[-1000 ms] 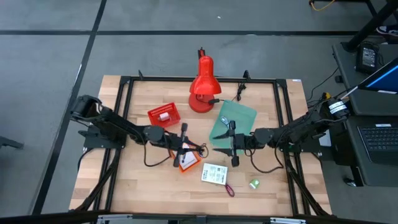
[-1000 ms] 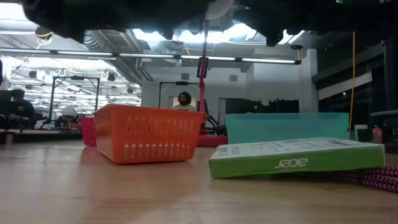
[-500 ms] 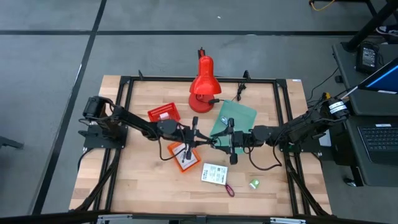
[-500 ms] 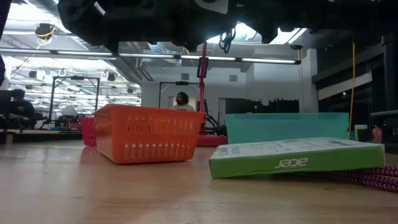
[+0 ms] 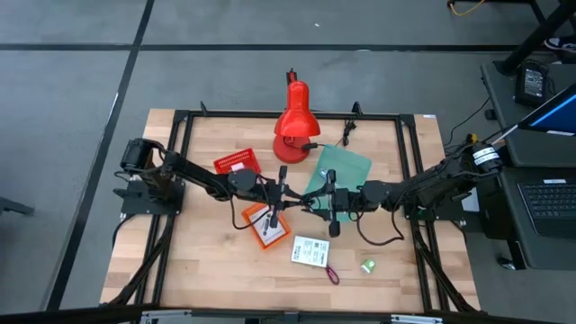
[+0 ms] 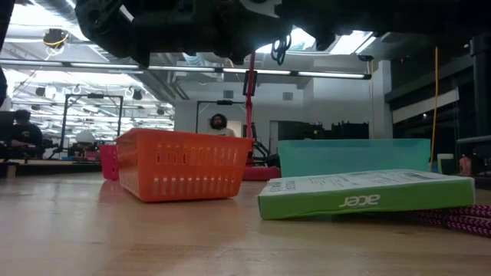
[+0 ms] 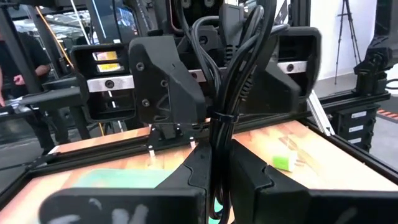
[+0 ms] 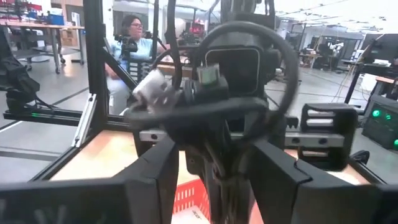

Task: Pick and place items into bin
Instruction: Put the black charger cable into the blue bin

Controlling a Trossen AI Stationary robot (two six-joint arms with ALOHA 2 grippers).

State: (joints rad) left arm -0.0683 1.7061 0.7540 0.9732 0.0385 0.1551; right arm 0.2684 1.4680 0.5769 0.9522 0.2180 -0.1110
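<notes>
Black cable bundle (image 7: pixel 225 93) is up in the air mid-table, pinched between the left gripper (image 5: pixel 286 200)'s closed fingers, with the right gripper (image 5: pixel 317 205) right up against it from the other side. The right one's fingers sit on either side of the coil (image 8: pixel 211 106); whether they actually press on it, I can't tell.

Just below the left gripper is the orange basket (image 5: pixel 267 226) with something white inside. Further toward the front edge from both grippers lie a white and green box, a purple strap (image 5: pixel 331 274) and a small green piece (image 5: pixel 368 265).

Behind the right gripper there's a teal bin (image 5: pixel 344 168), and past that the big red lamp (image 5: pixel 292 126). A second red basket (image 5: pixel 236 165) sits behind the left arm, holding something small and white.
</notes>
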